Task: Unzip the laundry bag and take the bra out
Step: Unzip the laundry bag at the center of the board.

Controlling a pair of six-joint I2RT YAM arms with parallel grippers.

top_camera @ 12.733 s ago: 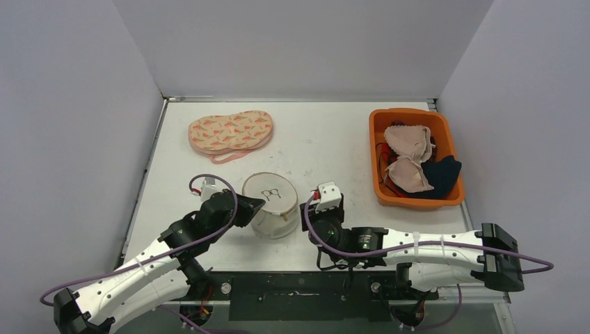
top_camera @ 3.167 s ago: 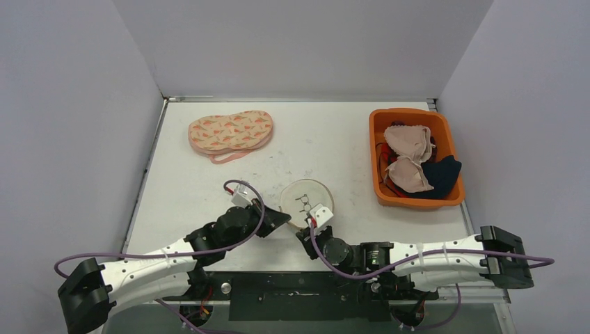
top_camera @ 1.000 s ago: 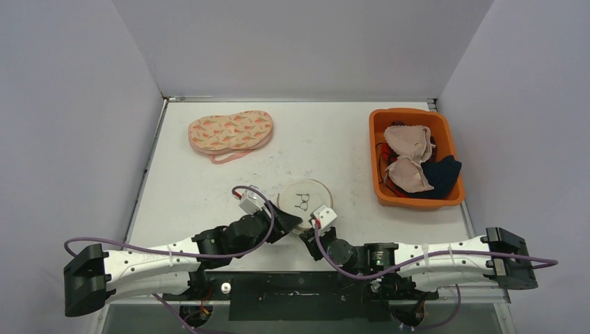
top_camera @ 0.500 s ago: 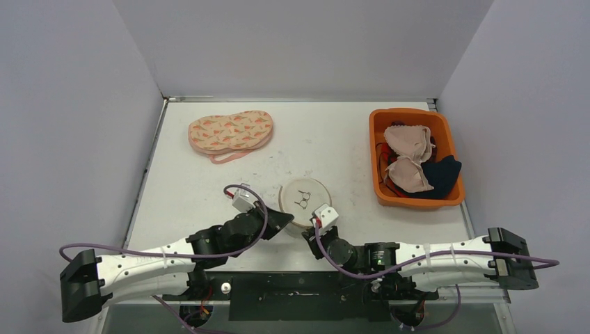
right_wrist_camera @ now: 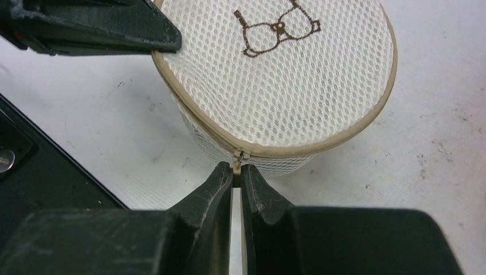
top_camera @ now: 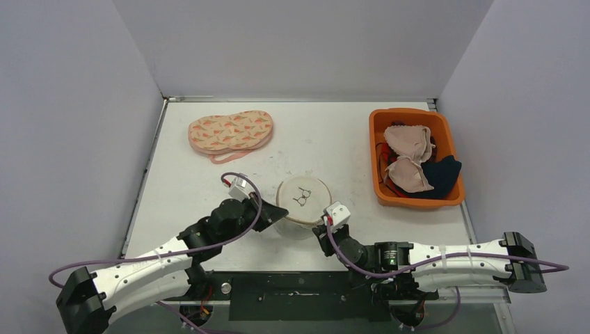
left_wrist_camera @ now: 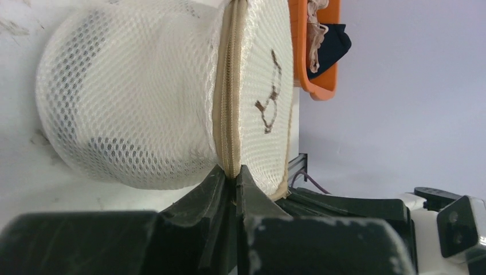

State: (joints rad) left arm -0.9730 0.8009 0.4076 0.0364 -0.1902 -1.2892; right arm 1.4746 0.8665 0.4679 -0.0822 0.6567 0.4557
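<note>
Mesh laundry bag (top_camera: 303,203) stands zipped at the lower centre of the tabletop (top_camera: 209,181), with the left hand (top_camera: 278,212) and right hand (top_camera: 321,228) on either side, likely so one braces while the other pulls. Left wrist view: its fingers (left_wrist_camera: 211,184) clamp the zipper band (left_wrist_camera: 228,103). Right wrist view: closed fingers (right_wrist_camera: 216,184) pinch the zipper pull (right_wrist_camera: 237,156). A second earlier the left hand was half apart. The bra, presumably inside, doesn't show.
</note>
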